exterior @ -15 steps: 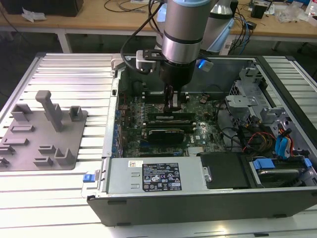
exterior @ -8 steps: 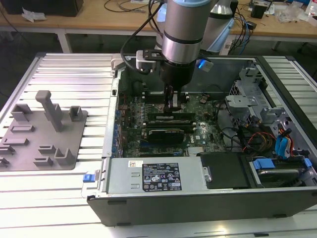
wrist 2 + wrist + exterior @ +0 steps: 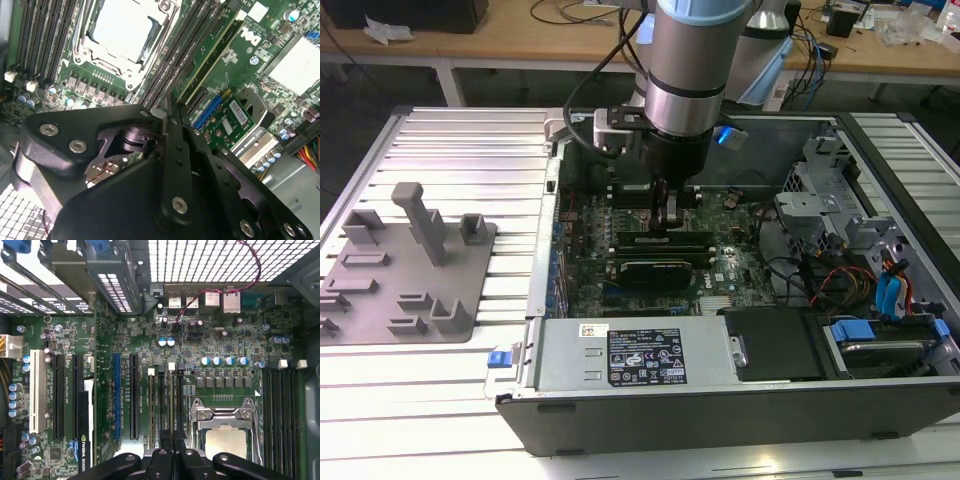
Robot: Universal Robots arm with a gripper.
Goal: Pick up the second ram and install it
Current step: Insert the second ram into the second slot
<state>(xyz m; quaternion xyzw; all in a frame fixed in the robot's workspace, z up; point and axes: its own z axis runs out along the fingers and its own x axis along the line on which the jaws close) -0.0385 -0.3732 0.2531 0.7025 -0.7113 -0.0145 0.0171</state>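
My gripper (image 3: 667, 215) reaches down into the open computer case (image 3: 520, 400), over the memory slots beside the CPU socket (image 3: 225, 437). In both wrist views its black fingers (image 3: 175, 150) stand close together around a thin dark-green stick, the second ram (image 3: 173, 405). The stick stands on edge along a slot between the white latches (image 3: 171, 366); whether it is seated I cannot tell. Another green-edged stick (image 3: 212, 52) sits in a neighbouring slot. The silver-topped processor (image 3: 125, 30) lies in its socket just beside the fingers.
A grey plastic tray (image 3: 410, 270) with raised blocks lies on the slatted table at the exterior view's left. Inside the case are a black expansion card (image 3: 660, 268), the power supply (image 3: 620, 355) at the front and a drive cage (image 3: 820, 215) with cables at the right.
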